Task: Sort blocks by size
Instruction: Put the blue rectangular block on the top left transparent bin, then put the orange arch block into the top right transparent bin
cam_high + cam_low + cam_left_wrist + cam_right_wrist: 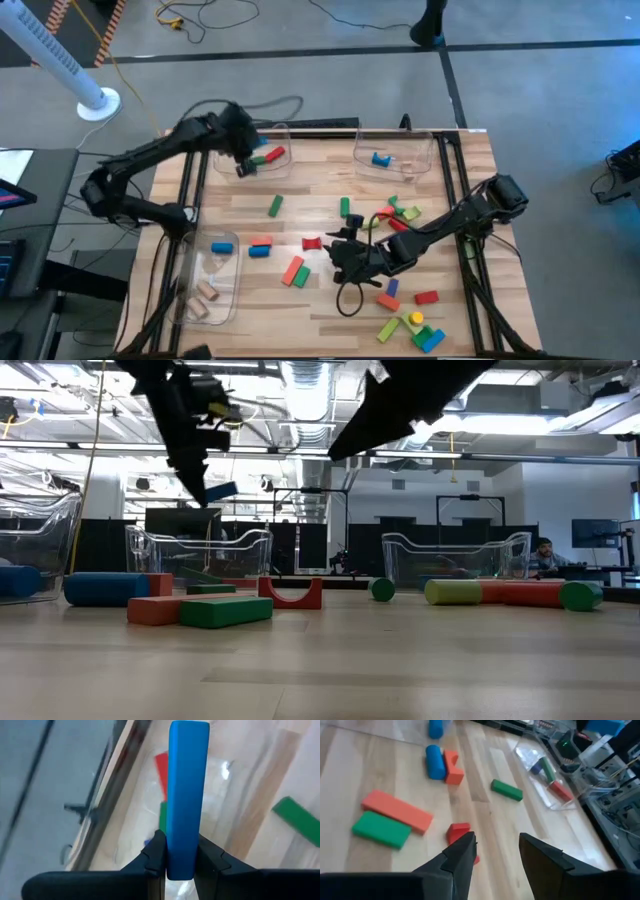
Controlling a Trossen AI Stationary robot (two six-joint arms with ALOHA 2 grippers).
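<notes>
Pale wood counter (320, 310) with visible grain and a smooth finish; clear glossy plastic bin (395, 160); blue block (187, 795) painted smooth, slightly satin.

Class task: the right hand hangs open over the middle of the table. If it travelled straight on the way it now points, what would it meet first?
Probably the red arch block lying just ahead of the right hand, at its open fingertips; depth is hard to judge, so it could slip past onto bare table.

On the bench (330, 310) I count three clear bins (395, 160). Two arms work above it. About two dozen blocks (293, 271) are there; I cannot count them exactly, because the far-right cluster is too crowded.
</notes>
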